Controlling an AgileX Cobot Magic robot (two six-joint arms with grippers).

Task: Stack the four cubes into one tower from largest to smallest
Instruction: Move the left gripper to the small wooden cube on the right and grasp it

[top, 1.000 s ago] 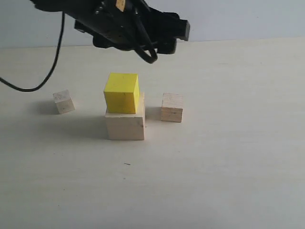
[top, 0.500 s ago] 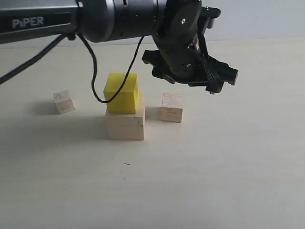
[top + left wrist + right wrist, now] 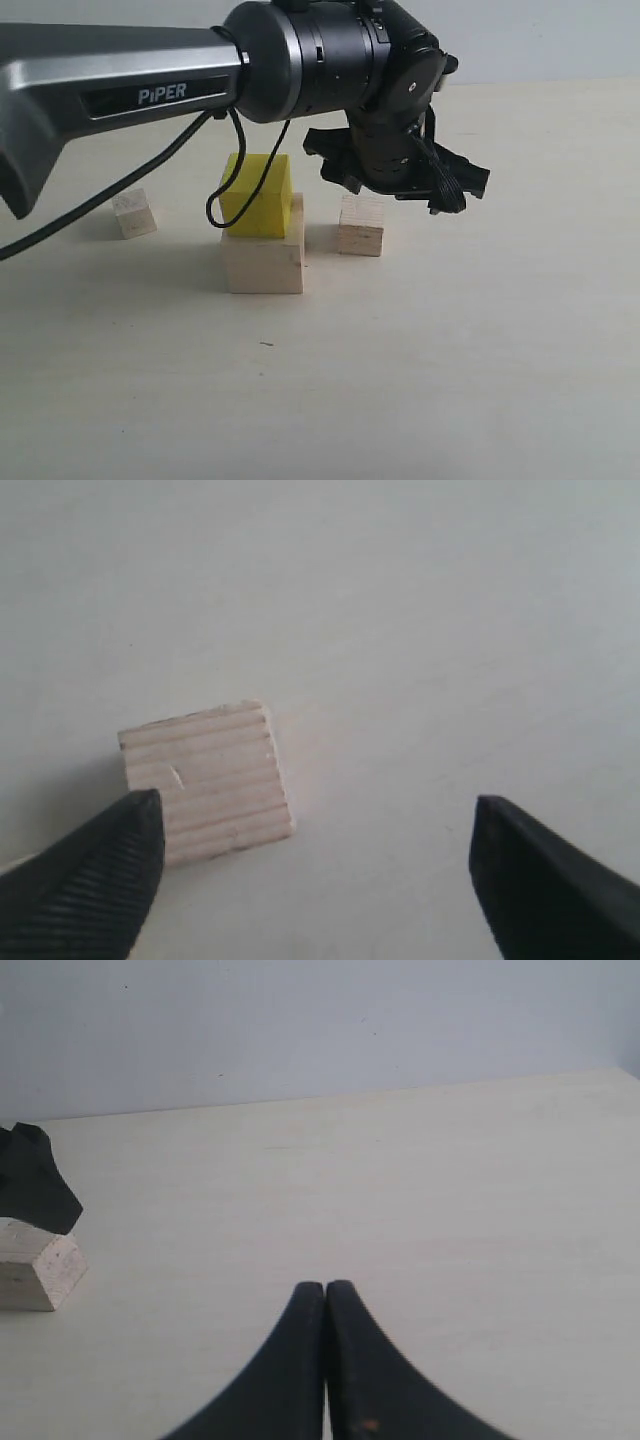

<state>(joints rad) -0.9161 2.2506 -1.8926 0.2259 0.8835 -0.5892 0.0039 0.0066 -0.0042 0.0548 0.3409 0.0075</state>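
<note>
Two cubes stacked, yellow cube (image 3: 268,200) on large wood cube (image 3: 262,265), medium wood cube (image 3: 361,228) just beside (on the table (image 3: 450,350)), left gripper (image 3: 315,825) spread wide over it, smallest cube (image 3: 133,213) well apart, right gripper (image 3: 326,1295) pressed together.

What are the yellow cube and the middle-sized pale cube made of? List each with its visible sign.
Middle-sized pale cube: bare layered wood, probably plywood; parallel ply lines cross its top face. Yellow cube: an even, matte bright-yellow coat hides the material; possibly painted wood, but no grain shows.
</note>
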